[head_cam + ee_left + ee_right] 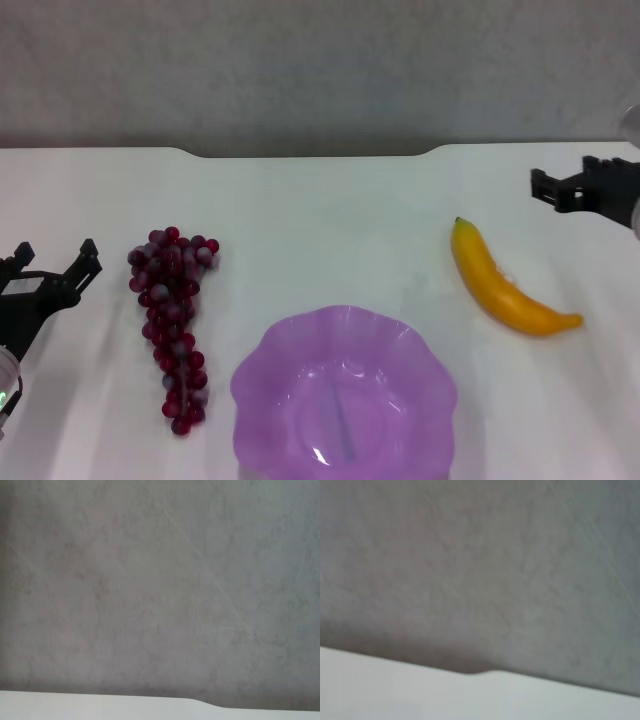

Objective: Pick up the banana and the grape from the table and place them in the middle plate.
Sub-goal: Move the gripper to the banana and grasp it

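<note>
From the head cam, nearest thing is the middle plate, purple, scalloped rim, sitting low centre on the table, nothing in it.

Left gripper is at the left edge of the table, hovering beside the grape. I can see two dark fingers spread apart with a clear gap between them, so it's parted wide, holding nothing. The grape bunch lies just to the inner side of that gripper, near it but not touching (the bunch runs lengthwise, fat end far from me, thin tail toward me). The plate is further inward from the bunch, close to its tail end, apart from it.

The banana is on the right half of the table, lying flat, dark tip pointing away, curved end nearer me. It sits inward of and nearer to me than the right gripper, apart from it, and apart from the plate rim as well.

Right gripper is at the far right edge, partly cut off by the frame. I see dark finger structure pointing inward, but I cannot tell how far it's parted; nothing visibly in it.

Both wrist cams only give me the grey wall and a strip of white table edge with the notch. No fingers or task items in either.
</note>
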Tool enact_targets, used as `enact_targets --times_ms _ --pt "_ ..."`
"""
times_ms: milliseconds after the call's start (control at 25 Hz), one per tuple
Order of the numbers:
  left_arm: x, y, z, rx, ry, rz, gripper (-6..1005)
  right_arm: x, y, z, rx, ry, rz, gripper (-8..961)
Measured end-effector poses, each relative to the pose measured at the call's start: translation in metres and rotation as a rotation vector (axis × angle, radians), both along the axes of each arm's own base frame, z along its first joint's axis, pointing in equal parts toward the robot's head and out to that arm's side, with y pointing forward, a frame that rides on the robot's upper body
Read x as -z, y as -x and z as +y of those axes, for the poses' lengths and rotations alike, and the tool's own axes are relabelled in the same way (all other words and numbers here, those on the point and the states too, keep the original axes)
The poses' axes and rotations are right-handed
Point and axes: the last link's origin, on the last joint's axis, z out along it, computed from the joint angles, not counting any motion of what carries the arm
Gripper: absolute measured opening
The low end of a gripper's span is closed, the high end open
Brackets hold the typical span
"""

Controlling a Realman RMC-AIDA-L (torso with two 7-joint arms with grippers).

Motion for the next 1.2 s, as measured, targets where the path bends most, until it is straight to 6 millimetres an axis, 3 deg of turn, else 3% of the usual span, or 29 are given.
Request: enact_targets --times_ms 200,440,600,760,1200 --pt "0.0 -0.002 0.001 0.005 -0.001 -0.003 893 -0.013 -0.004 0.008 0.028 0.051 0.023 695" --pt "0.0 -0.003 0.002 0.008 -0.001 -0.004 893 -0.019 -0.017 0.016 0.09 0.238 0.149 695" --pt "0.001 -0.003 0.002 0.009 -0.002 -0.006 893 -0.016 -0.031 0.019 0.155 0.338 0.181 695" --pt "0.0 -0.004 0.003 0.01 -0.004 -0.009 893 -0.013 -0.04 0.021 0.205 0.366 0.105 695" --pt "0.001 -0.007 0.006 0.018 -0.003 -0.01 893 0.01 -0.031 0.031 0.167 0.401 -0.004 695"
